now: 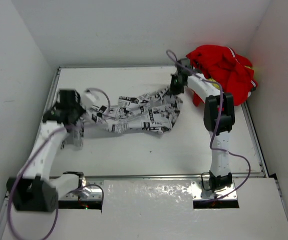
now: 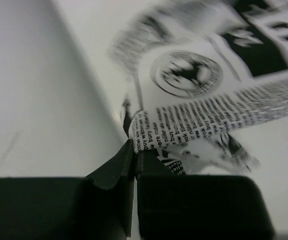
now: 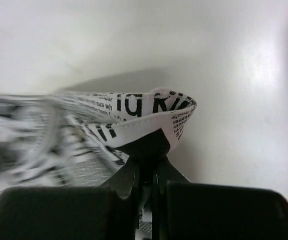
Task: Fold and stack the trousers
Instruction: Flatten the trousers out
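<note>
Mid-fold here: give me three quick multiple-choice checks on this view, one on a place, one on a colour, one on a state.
1. Where does the red garment lie on the table?
A far right corner; B near left edge; C centre, between the arms.
2. What colour is the print on the trousers?
A blue on white; B black on white; C red on yellow.
3. How is the right hand?
A open above the cloth; B shut on nothing; C shut on the trousers.
Answers: 1 A, the red heap sits by the far right wall; 2 B, black text covers white cloth; 3 C, the right wrist view shows a cloth edge pinched between its fingers.
</note>
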{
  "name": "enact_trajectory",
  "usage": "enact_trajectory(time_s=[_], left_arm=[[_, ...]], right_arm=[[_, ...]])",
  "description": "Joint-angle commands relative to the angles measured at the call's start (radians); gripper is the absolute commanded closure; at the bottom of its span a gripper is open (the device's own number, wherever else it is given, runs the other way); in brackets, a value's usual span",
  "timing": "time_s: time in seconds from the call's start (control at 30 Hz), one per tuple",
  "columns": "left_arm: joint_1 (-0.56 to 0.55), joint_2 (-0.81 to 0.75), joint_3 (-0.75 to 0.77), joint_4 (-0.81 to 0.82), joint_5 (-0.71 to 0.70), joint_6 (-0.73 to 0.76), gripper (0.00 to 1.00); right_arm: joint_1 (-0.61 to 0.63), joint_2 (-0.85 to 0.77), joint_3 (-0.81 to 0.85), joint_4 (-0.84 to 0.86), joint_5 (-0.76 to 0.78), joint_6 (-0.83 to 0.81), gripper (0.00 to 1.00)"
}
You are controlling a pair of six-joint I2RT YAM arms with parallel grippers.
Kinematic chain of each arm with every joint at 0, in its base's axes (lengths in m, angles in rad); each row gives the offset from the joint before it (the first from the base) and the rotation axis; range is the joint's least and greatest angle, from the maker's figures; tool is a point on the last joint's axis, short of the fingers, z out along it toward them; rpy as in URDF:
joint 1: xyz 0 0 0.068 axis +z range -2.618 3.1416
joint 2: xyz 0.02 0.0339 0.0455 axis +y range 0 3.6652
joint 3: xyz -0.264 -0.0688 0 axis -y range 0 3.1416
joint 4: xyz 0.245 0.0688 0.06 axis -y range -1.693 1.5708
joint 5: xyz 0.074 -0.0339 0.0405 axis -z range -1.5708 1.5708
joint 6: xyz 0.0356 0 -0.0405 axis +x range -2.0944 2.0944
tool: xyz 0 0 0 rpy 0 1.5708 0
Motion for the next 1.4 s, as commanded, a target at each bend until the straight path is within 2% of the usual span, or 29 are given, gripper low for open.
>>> enact_trajectory(time_s=[0.0,0.03,0.07,0.17,0.2,0.3,0.33,0.4,0.43,0.47,0.53,0.57,0.6,0.67,0.7,0.77,0.83,0.9,0.97,1.03,1.07,1.13,1.17,1.27,1.3,1.37], left_arm=[[0.232,0.225,0.356,0.236,0.115,-0.024,1.00],[0.313,0.321,0.437,0.240,0.160,-0.065,1.00],[0.343,0.358,0.589,0.240,0.175,-0.082,1.00],[0.386,0.448,0.774,0.233,0.266,-0.116,1.00],[0.386,0.452,0.833,0.240,0.302,-0.113,1.00],[0.388,0.420,0.823,0.294,0.351,-0.101,1.00],[0.386,0.410,0.803,0.299,0.359,-0.092,1.00],[0.389,0.368,0.709,0.286,0.369,-0.040,1.00],[0.391,0.332,0.666,0.279,0.366,-0.017,1.00],[0.394,0.311,0.564,0.267,0.359,0.009,0.99],[0.411,0.241,0.446,0.260,0.339,0.095,0.91],[0.418,0.219,0.327,0.242,0.335,0.126,0.87],[0.429,0.201,0.274,0.212,0.339,0.196,0.79],[0.438,0.186,0.170,0.005,0.361,0.282,0.70],[0.440,0.185,0.134,-0.075,0.378,0.392,0.66],[0.443,0.176,0.015,-0.316,0.369,0.507,0.42],[0.443,0.163,-0.078,-0.411,0.291,0.579,0.35],[0.446,0.153,-0.178,-0.416,0.194,0.580,0.34],[0.455,0.146,-0.167,-0.415,0.192,0.565,0.34],[0.471,0.161,-0.094,-0.459,0.288,0.531,0.37],[0.480,0.173,0.007,-0.476,0.333,0.517,0.38],[0.520,0.227,0.107,-0.503,0.460,0.462,0.40],[0.537,0.248,0.185,-0.487,0.485,0.423,0.40],[0.650,0.340,0.281,-0.372,0.528,0.246,0.45],[0.728,0.366,0.292,-0.338,0.537,0.150,0.50],[0.783,0.437,0.299,-0.274,0.513,0.094,0.53]], right_arm=[[-0.035,-0.093,0.268,0.077,-0.041,0.122,1.00],[-0.055,-0.109,0.324,0.096,-0.024,0.142,1.00],[-0.066,-0.125,0.342,0.101,-0.012,0.145,1.00],[-0.103,-0.231,0.311,0.131,0.029,0.142,1.00],[-0.111,-0.313,0.270,0.148,0.042,0.136,1.00],[-0.109,-0.500,0.043,0.232,0.112,0.097,1.00],[-0.109,-0.547,-0.086,0.254,0.126,0.090,1.00],[-0.109,-0.634,-0.217,0.317,0.149,0.070,1.00],[-0.106,-0.718,-0.350,0.337,0.154,0.065,1.00],[-0.103,-0.757,-0.412,0.370,0.155,0.062,1.00],[-0.089,-0.848,-0.596,0.401,0.155,0.071,1.00],[-0.082,-0.871,-0.647,0.404,0.154,0.080,1.00],[-0.068,-0.889,-0.702,0.407,0.152,0.100,1.00],[-0.055,-0.937,-0.840,0.401,0.143,0.129,1.00],[-0.054,-0.952,-0.885,0.394,0.136,0.148,1.00],[-0.054,-1.006,-0.995,0.377,0.140,0.189,1.00],[-0.054,-1.035,-1.066,0.352,0.158,0.195,1.00],[-0.054,-1.049,-1.082,0.325,0.171,0.173,1.00],[-0.054,-1.041,-1.082,0.299,0.180,0.153,1.00],[-0.055,-1.014,-1.068,0.282,0.183,0.131,1.00],[-0.055,-1.003,-1.062,0.276,0.183,0.128,1.00],[-0.058,-0.976,-1.048,0.271,0.183,0.117,1.00],[-0.061,-0.968,-1.045,0.269,0.183,0.116,1.00],[-0.077,-0.949,-1.017,0.254,0.188,0.090,1.00],[-0.094,-0.946,-1.004,0.246,0.185,0.077,1.00],[-0.126,-0.937,-0.987,0.223,0.177,0.062,1.00]])
